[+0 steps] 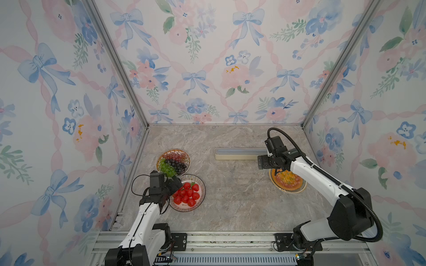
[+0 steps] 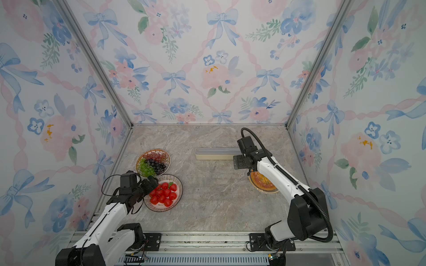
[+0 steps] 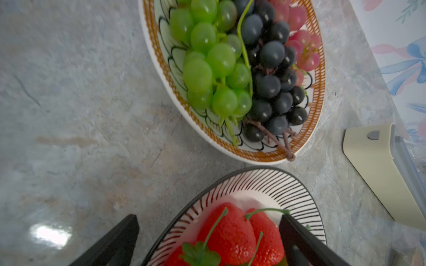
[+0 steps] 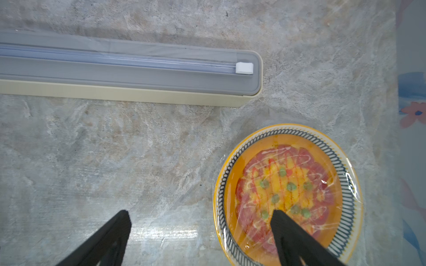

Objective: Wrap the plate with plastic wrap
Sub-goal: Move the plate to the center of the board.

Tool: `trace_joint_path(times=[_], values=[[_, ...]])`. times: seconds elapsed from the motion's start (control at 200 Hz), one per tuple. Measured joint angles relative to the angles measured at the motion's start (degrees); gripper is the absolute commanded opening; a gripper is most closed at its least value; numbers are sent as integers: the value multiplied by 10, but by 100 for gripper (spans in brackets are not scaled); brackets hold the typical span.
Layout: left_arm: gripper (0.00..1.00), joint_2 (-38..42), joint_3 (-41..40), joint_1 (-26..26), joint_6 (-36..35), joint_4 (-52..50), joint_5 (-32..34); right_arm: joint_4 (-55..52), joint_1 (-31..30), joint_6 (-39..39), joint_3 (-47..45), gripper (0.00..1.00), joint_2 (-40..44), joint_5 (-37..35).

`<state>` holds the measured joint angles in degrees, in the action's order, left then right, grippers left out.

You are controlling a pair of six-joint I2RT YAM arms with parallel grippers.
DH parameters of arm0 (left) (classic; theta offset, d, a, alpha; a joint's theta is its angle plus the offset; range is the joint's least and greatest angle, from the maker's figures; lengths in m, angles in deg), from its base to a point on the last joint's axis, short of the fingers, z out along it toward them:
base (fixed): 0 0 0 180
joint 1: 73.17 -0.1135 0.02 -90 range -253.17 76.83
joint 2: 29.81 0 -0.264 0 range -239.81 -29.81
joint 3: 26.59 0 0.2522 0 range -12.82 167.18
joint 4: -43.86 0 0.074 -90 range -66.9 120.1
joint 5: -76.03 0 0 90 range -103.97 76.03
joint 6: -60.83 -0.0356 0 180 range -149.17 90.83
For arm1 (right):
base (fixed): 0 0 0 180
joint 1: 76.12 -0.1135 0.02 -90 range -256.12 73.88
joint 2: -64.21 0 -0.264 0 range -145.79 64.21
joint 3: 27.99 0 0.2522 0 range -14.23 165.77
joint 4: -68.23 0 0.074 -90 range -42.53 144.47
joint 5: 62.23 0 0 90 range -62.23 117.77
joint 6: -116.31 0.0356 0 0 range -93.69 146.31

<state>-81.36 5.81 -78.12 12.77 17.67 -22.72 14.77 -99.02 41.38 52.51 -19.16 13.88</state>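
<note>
The yellow-rimmed plate (image 1: 299, 188) (image 2: 260, 188) of food sits at the right, partly under my right arm. In the right wrist view glossy, crinkly plastic wrap (image 4: 288, 179) lies over this plate (image 4: 347, 182) and its rim. The long cream wrap box (image 1: 237, 154) (image 2: 216, 154) (image 4: 129, 76) lies just behind it, its white slider at the end nearer the plate. My right gripper (image 1: 262, 162) (image 4: 200, 213) hangs open above the plate's edge, one finger over the food, one over bare table, holding nothing. My left gripper (image 1: 176, 182) (image 3: 209, 216) is open over the strawberry plate's edge.
A black-striped plate (image 1: 200, 184) (image 3: 253, 182) of strawberries and an orange-rimmed plate (image 1: 187, 156) (image 3: 161, 69) of green, dark and pink grapes stand side by side at the left. Flowered walls close in the marble table on three sides.
</note>
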Motion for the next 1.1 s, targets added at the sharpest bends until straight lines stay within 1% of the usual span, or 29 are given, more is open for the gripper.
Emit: trace_joint_path(times=[0.09, 0.19, 0.32, 0.455, 0.61, 0.75, 0.915, 1.1], values=[[98, 15, -10, 5, 20, 2, -14, -1, 4, 2, 0, 97, 5, 5], [98, 26, -15, 40, 49, 7, -23, -2, 5, 2, 0, 97, 5, 7], [98, 23, -16, 128, 99, 26, -20, -2, 6, 5, 0, 97, 5, 16], [98, -4, -14, 224, 153, 67, 0, -1, 7, 10, 0, 97, 5, 28], [98, -78, 19, 322, 194, 111, 28, -1, 7, 14, 0, 97, 5, 38], [98, -157, 72, 383, 203, 148, 46, 1, 7, 14, 0, 97, 5, 48], [98, -252, 137, 435, 203, 202, 49, 12, 9, 17, -3, 97, 4, 72], [98, -330, 179, 461, 203, 257, 31, 30, 32, 20, -3, 99, -7, 112]])
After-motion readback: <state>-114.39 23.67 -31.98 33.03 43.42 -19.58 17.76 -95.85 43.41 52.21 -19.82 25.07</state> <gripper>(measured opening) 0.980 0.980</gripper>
